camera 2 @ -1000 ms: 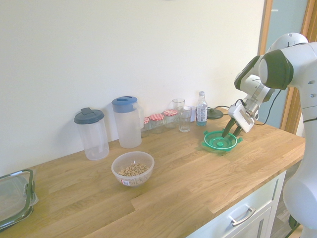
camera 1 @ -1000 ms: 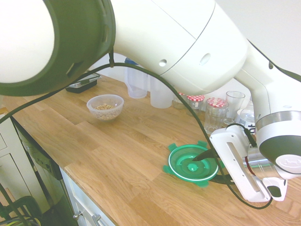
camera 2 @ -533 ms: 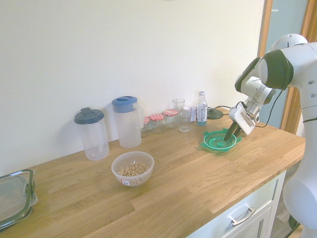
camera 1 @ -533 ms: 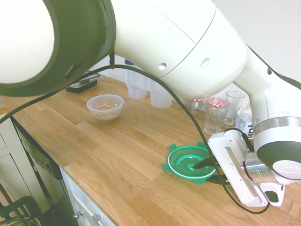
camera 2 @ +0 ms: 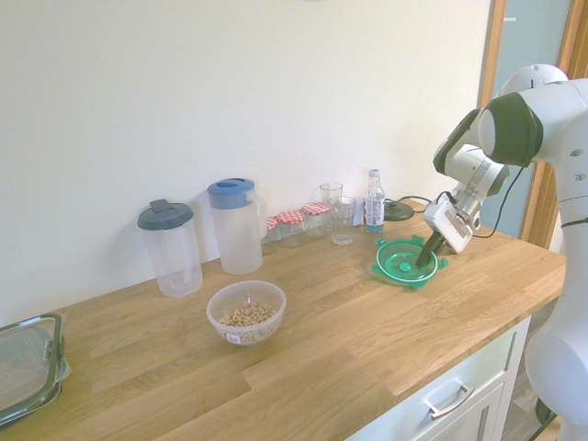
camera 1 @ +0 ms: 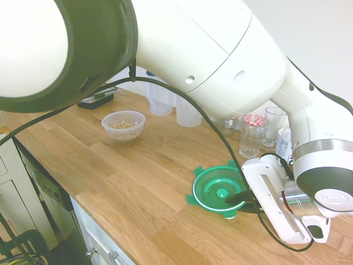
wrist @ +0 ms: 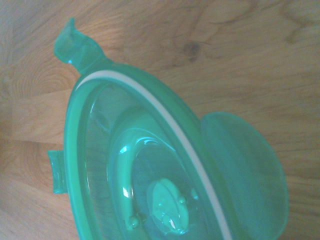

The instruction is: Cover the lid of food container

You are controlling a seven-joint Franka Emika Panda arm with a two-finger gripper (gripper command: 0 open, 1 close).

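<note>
The round green lid [camera 1: 217, 190] with a white ring and snap tabs sits at the right end of the wooden counter [camera 1: 138, 182], tipped up on the gripper's side. My gripper [camera 1: 243, 196] is shut on the lid's rim. The second exterior view shows the lid [camera 2: 402, 262] tilted, with the gripper [camera 2: 425, 258] pinching its right edge. In the wrist view the lid [wrist: 150, 190] fills most of the picture from close by. The food container [camera 1: 123, 125], a small clear bowl of beige grains [camera 2: 246, 312], stands open far off along the counter.
Two clear pitchers [camera 2: 236, 225] [camera 2: 171, 246], red-capped jars [camera 2: 292, 226], a glass [camera 2: 343, 220] and a water bottle [camera 2: 374, 202] line the wall. A dark pot lid [camera 2: 398, 211] lies behind the gripper. A rectangular container [camera 2: 23, 367] sits at the counter's far end.
The fingers have closed from wide apart onto the lid's rim. The lid has tipped up and shifted slightly toward the bowl's side.
</note>
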